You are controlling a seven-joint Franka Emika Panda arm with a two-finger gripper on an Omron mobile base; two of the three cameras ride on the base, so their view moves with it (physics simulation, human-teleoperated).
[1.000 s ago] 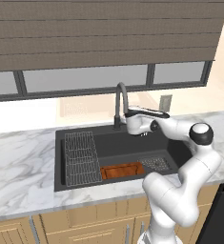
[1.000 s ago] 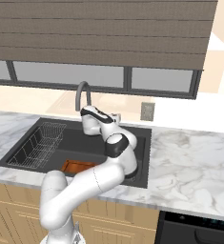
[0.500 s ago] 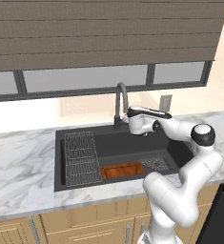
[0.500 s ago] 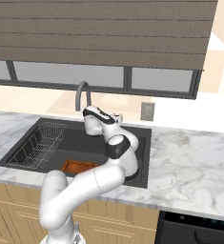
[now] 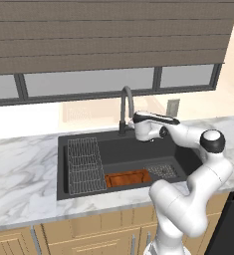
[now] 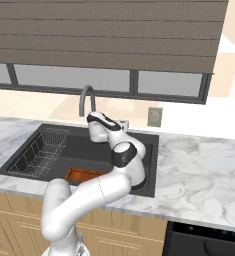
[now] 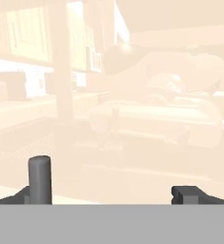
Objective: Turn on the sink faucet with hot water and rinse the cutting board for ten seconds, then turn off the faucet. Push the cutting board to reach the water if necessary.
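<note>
The sink faucet (image 5: 126,105) (image 6: 86,98) rises dark and arched behind the sink (image 5: 188,158) (image 6: 148,150). Just right of its base, my gripper (image 5: 147,130) (image 6: 101,125) hovers above the basin's back edge, facing the back wall. In the hand view the gripper (image 7: 113,190) is open, its fingertips (image 7: 39,182) far apart with the faucet's dark upright handle just inside the left one. A pale upright post (image 7: 61,62) stands left of centre in that washed-out view. The cutting board (image 5: 127,178) (image 6: 82,174) lies flat at the sink's front wall, clear of the spout. The water is out of view.
A grey wire rack (image 5: 83,164) (image 6: 39,149) fills the sink's left part. A perforated drain plate (image 5: 162,171) lies right of the board. Marble counter (image 5: 24,174) (image 6: 199,170) runs on both sides. A wall outlet (image 5: 173,106) (image 6: 155,116) sits behind.
</note>
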